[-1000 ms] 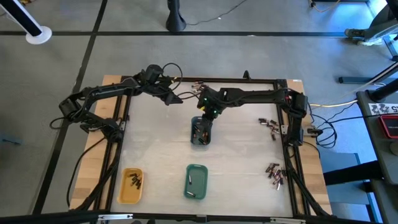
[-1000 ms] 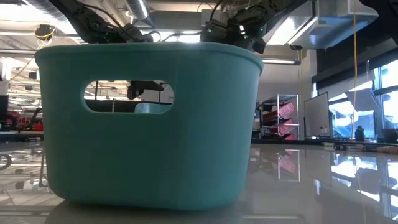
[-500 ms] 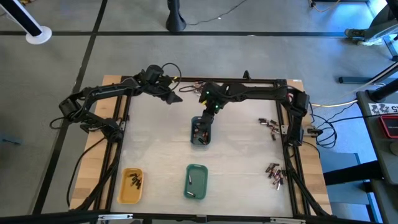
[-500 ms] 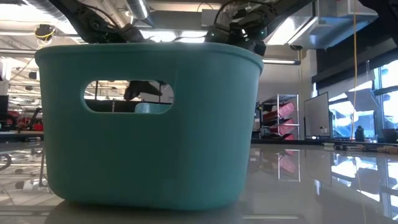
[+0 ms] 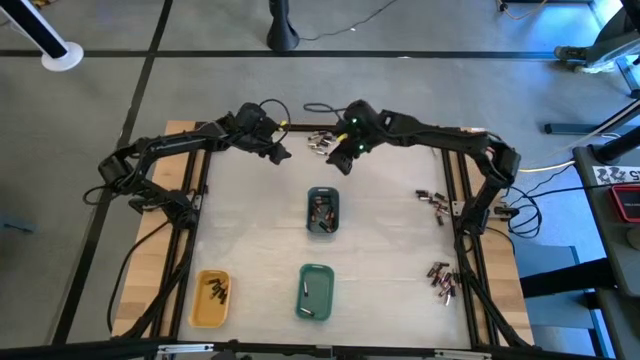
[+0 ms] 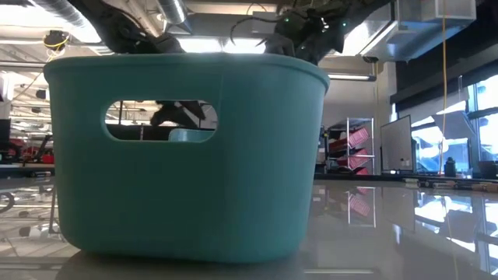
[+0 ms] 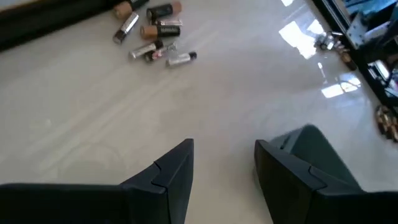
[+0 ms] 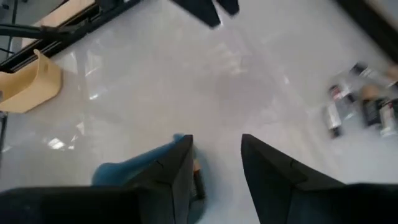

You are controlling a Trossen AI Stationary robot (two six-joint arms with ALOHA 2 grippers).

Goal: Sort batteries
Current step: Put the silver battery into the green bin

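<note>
A loose cluster of batteries (image 5: 320, 142) (image 7: 155, 37) (image 8: 357, 106) lies on the white table near its far edge. My right gripper (image 5: 336, 160) (image 8: 216, 140) hangs open just on their near side, above the table, with nothing between its fingers. My left gripper (image 5: 283, 153) (image 7: 224, 146) stands open and empty left of the cluster, slanting down. The grey-blue tray (image 5: 322, 210) (image 8: 140, 171) (image 7: 314, 155) holds several batteries at the table's middle. Other batteries lie in the green tray (image 5: 315, 290) and the yellow tray (image 5: 212, 297).
Two more battery heaps (image 5: 432, 198) (image 5: 441, 280) lie by the table's right edge. A black frame (image 5: 400, 130) runs around the table. In the low view the green tray's wall (image 6: 187, 155) fills the picture and hides most of the table.
My right gripper has risen from just over the grey-blue tray and swung toward the table's far edge, ending beside the battery cluster there. My left gripper has turned a little where it is. The trays and batteries lie as before.
</note>
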